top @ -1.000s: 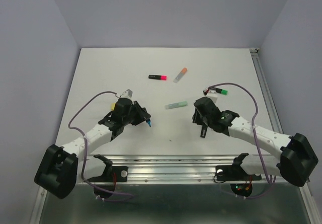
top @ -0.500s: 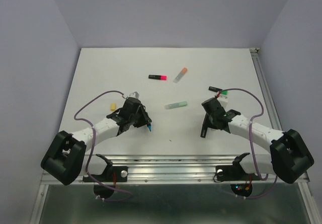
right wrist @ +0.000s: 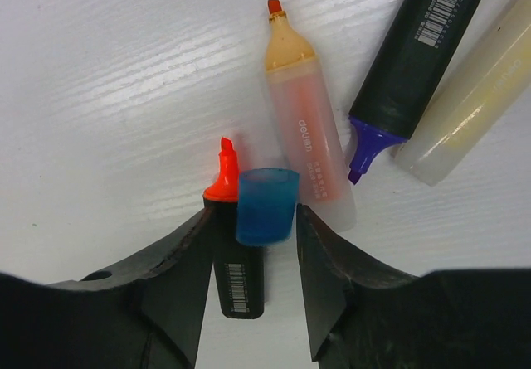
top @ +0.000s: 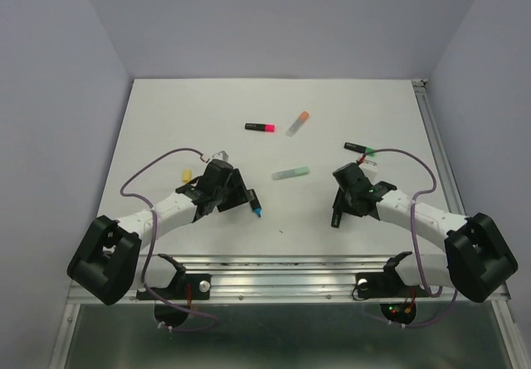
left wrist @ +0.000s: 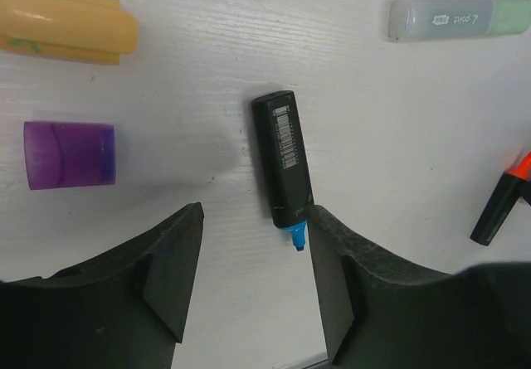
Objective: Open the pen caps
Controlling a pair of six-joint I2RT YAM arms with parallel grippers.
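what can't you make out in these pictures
Right wrist view: whether the right hand grips the blue cap or it lies loose; too close to tell.
Right wrist view: the purple-tipped black pen is cut off by the top edge, the pale yellow pen by the right edge.
Left wrist view: the yellow pen is cut off by the left edge.
Top view: the blue cap does not show, apparently under the right arm.

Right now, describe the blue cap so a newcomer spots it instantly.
Follow the right arm to its pincer. Between its jaws sits the blue cap, overlapping a black orange-tipped pen. It's the only stubby piece near that pincer; its neighbours are long pens.
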